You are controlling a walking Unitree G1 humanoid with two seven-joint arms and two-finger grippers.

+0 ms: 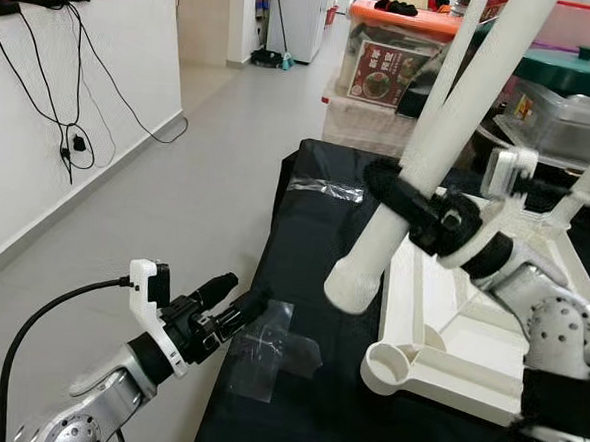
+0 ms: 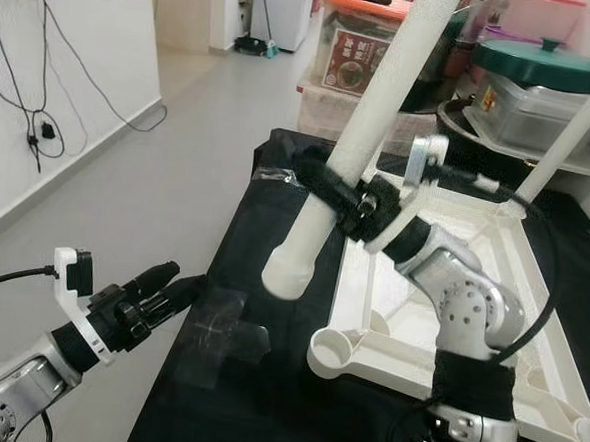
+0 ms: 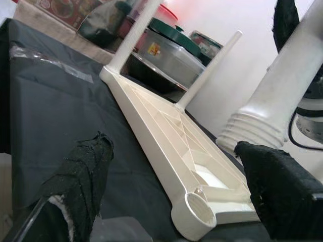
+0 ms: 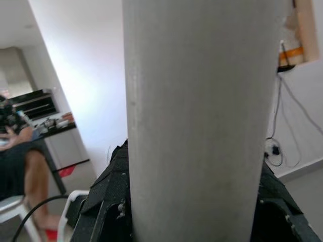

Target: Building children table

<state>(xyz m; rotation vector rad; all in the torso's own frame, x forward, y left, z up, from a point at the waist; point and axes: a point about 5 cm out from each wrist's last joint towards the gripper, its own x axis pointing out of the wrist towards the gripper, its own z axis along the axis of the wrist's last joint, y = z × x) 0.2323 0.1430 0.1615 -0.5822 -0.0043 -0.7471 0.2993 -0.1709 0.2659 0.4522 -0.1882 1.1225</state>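
Note:
A white plastic table top [image 1: 487, 365] lies upside down on a black-covered surface. Two white legs [image 3: 209, 68] stand upright in its far corners. The near corner socket [image 1: 391, 367] is an empty ring. My right gripper [image 1: 416, 213] is shut on a loose white table leg [image 1: 456, 131], held tilted above the top. The leg's threaded end [image 1: 351, 280] hangs up and to the left of that socket, apart from it. My left gripper [image 1: 235, 303] is open and empty, low at the surface's left edge, its fingertips [image 3: 86, 176] pointing toward the socket [image 3: 199, 214].
A patch of clear tape [image 1: 267, 352] lies on the black cover by the left gripper. Stacked storage boxes with an orange lid [image 1: 396, 47] and a green-lidded pot [image 1: 575, 73] stand behind. Grey floor and a cabled wall [image 1: 70, 137] lie left. A seated person [image 4: 20, 151] is nearby.

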